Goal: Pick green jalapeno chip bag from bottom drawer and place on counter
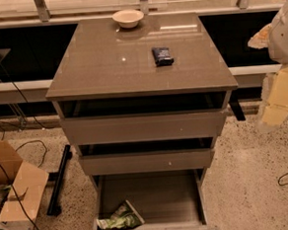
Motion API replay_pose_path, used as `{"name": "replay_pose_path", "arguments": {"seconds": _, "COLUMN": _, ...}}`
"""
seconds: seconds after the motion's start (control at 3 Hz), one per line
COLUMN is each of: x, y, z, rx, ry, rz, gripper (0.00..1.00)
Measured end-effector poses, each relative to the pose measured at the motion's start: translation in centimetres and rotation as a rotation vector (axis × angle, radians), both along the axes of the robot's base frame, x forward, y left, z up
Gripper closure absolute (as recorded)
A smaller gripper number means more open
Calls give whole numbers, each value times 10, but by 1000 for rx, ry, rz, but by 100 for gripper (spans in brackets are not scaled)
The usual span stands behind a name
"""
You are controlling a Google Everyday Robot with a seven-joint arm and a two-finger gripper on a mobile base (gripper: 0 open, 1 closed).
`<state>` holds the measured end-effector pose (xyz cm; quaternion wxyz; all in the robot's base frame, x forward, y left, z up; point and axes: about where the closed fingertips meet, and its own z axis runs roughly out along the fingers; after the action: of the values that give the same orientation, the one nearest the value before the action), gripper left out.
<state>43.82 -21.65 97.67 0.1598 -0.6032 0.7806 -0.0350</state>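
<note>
The cabinet stands with only the bottom drawer pulled out, the upper two shut. The bottom drawer [157, 197] is open wide. The green jalapeno chip bag [120, 219] lies flat on its floor in the front left corner, close against the front wall, with a white corner pointing toward the middle. The middle drawer [147, 161] and the top drawer [145, 127] show only their plain fronts, and what they hold cannot be seen.

On the desk [101, 70], the glossy grey-brown top of the cabinet, 2 things rest. A pale bowl [128, 17] sits at the far edge near the middle, and a small dark blue packet [162, 56] lies right of centre, well apart from the bowl.

The tool [280, 97] is at the right edge of the view, a pale yellowish shape below the white arm [282, 33]. It is just off the cabinet's right side, about level with the top drawer and well apart from the bag. I cannot tell whether it is open or closed.

On the speckled floor to the left are a cardboard box [13, 195] and a black bar [59, 180]
</note>
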Motion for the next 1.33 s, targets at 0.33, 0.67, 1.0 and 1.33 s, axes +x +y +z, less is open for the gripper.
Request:
{"name": "replay_pose_path", "arguments": {"seconds": 0.33, "x": 1, "y": 3, "z": -4, "rx": 9, "ry": 1, "rz": 3, "gripper": 0}}
{"name": "replay_pose_path", "arguments": {"seconds": 0.67, "x": 3, "y": 14, "z": -20, "rx": 47, "ry": 7, "rz": 16, "gripper": 0}}
{"name": "replay_pose_path", "arguments": {"seconds": 1.0, "x": 6, "y": 28, "z": -45, "rx": 127, "ry": 9, "rz": 49, "gripper": 0}}
{"name": "replay_pose_path", "arguments": {"seconds": 1.33, "x": 14, "y": 43, "z": -84, "rx": 265, "ry": 29, "rz": 69, "gripper": 0}}
